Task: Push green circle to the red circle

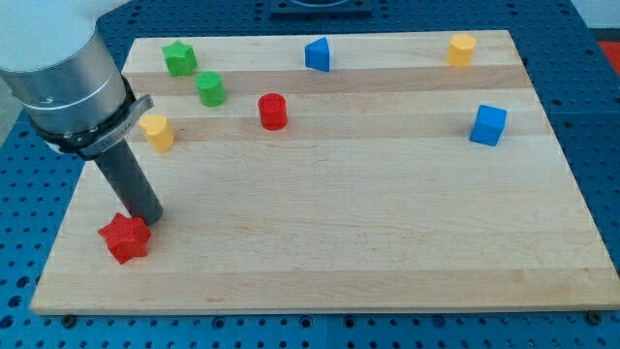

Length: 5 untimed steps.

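The green circle point(210, 89) is a short green cylinder near the view's top left. The red circle point(273, 111) is a red cylinder just to its right and a little lower, with a small gap between them. My tip point(148, 216) rests on the board at the lower left, touching the upper right side of a red star block point(125, 237). The tip is well below and left of the green circle.
A green star block point(178, 58) lies up-left of the green circle. A yellow cylinder point(157, 131) sits beside the rod. A blue triangular block point(318, 54), a yellow block point(462, 48) and a blue cube point(488, 125) lie farther right on the wooden board point(339, 223).
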Available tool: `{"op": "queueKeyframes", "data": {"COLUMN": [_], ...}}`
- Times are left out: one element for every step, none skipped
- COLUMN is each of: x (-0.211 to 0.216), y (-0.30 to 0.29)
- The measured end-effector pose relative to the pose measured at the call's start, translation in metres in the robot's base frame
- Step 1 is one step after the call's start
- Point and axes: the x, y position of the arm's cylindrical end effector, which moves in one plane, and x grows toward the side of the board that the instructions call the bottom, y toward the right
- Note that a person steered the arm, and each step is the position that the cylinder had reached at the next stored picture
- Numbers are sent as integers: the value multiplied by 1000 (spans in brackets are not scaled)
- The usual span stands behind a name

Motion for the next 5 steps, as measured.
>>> {"op": "queueKeyframes", "data": {"x": [1, 9, 12, 11, -2], "y": [0, 0, 0, 0, 1]}}
